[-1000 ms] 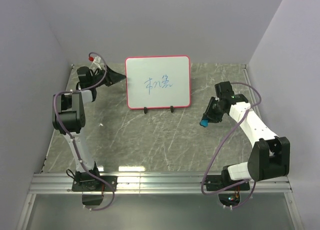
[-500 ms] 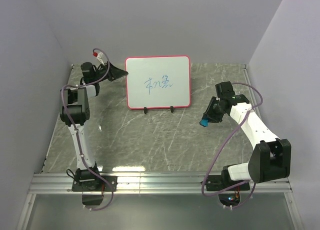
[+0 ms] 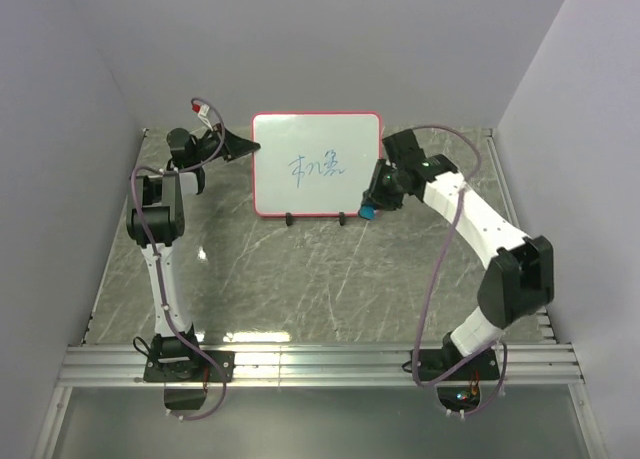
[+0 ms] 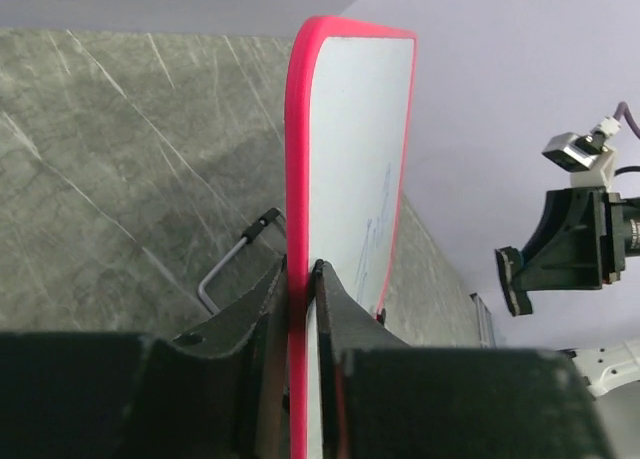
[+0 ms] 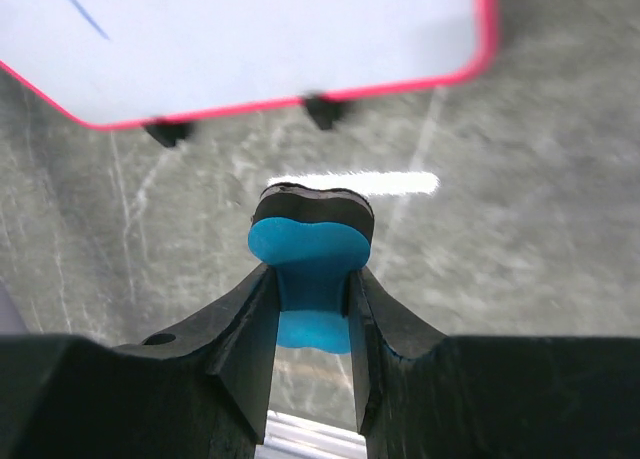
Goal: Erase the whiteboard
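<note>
The whiteboard (image 3: 300,139) stands upright at the back of the table on two small black feet, pink-red framed, with blue handwriting (image 3: 315,165) at its centre. My left gripper (image 3: 250,147) is at the board's left edge. In the left wrist view its jaws pinch the pink frame (image 4: 300,129) from both sides, gripper (image 4: 302,271) shut on it. My right gripper (image 3: 372,205) is by the board's lower right corner, shut on a blue eraser (image 5: 312,241) with a black felt face. The board's bottom edge (image 5: 260,104) lies just ahead of the eraser, not touching it.
A bent metal wire leg (image 4: 228,267) sticks out behind the board. The right arm's wrist (image 4: 570,249) shows beyond the board. Purple walls close in the back and both sides. An aluminium rail (image 3: 320,359) runs along the near edge.
My left gripper has slid onto the board's left edge and closed on it. The right arm has swung left with the eraser, from mid-right of the table to the board's lower right corner.
</note>
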